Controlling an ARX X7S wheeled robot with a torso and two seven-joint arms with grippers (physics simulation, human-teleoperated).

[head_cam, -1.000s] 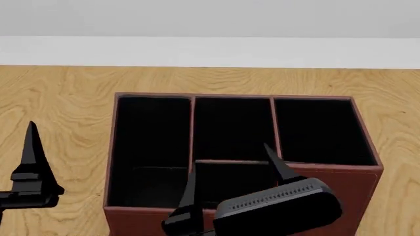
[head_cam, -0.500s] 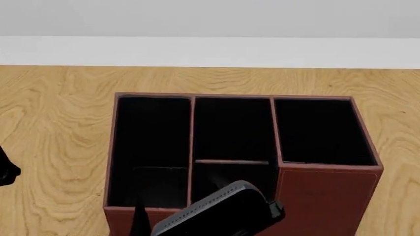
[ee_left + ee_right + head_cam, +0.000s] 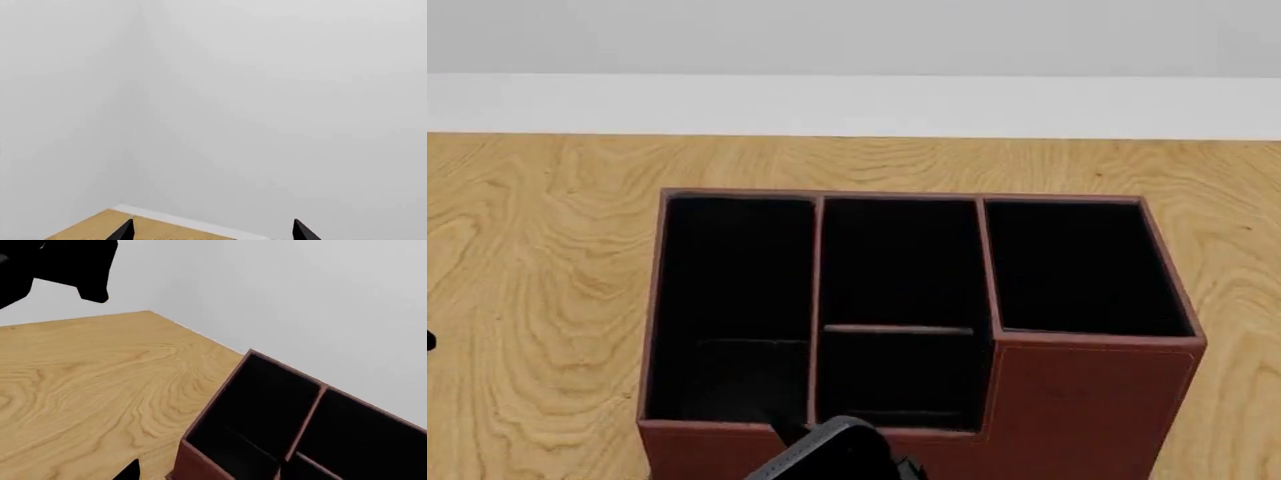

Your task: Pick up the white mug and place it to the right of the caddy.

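Caddy [image 3: 1090,400] sits center on wooden tabletop [image 3: 547,250], four black-lined compartments empty, taller section at 4 o'clock. Dark arm part [image 3: 834,455] pokes in at 6 o'clock, overlapping caddy's front wall.

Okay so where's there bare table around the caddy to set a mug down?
Bare wood shows on every visible side of the caddy: a wide patch of table on its left, a narrower strip on its right out to the frame edge, and a band between its back wall and the white wall. The near side is crowded by the right arm.
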